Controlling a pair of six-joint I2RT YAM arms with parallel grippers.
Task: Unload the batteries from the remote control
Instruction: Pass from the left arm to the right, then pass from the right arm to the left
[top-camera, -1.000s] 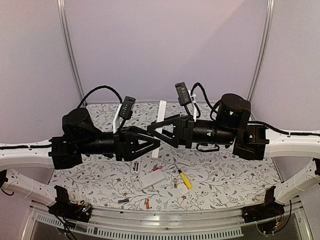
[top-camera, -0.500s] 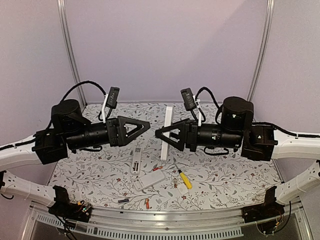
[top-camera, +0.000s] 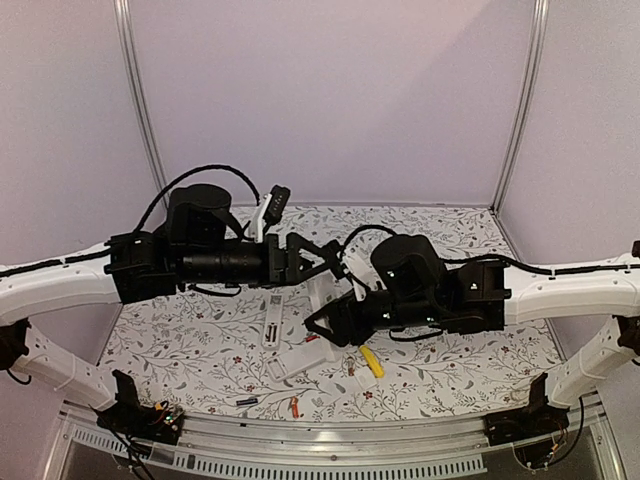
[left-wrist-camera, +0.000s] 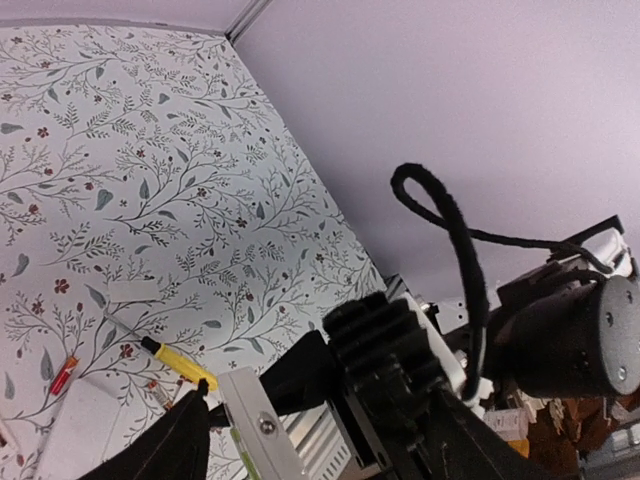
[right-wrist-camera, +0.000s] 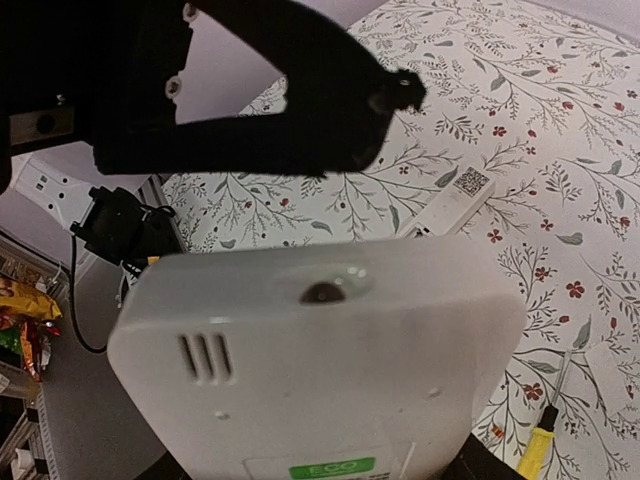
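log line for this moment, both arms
right gripper: holds white remote off table | left gripper: beside remote, grip unclear | loose batteries: near table edge

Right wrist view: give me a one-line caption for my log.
White remote held close, back to the lens, left arm beyond it; second remote and yellow-handled screwdriver on the floral table.

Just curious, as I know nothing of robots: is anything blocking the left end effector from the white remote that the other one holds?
Nothing visible does. The left end effector hangs right beside the remote in the right end effector, only air between.
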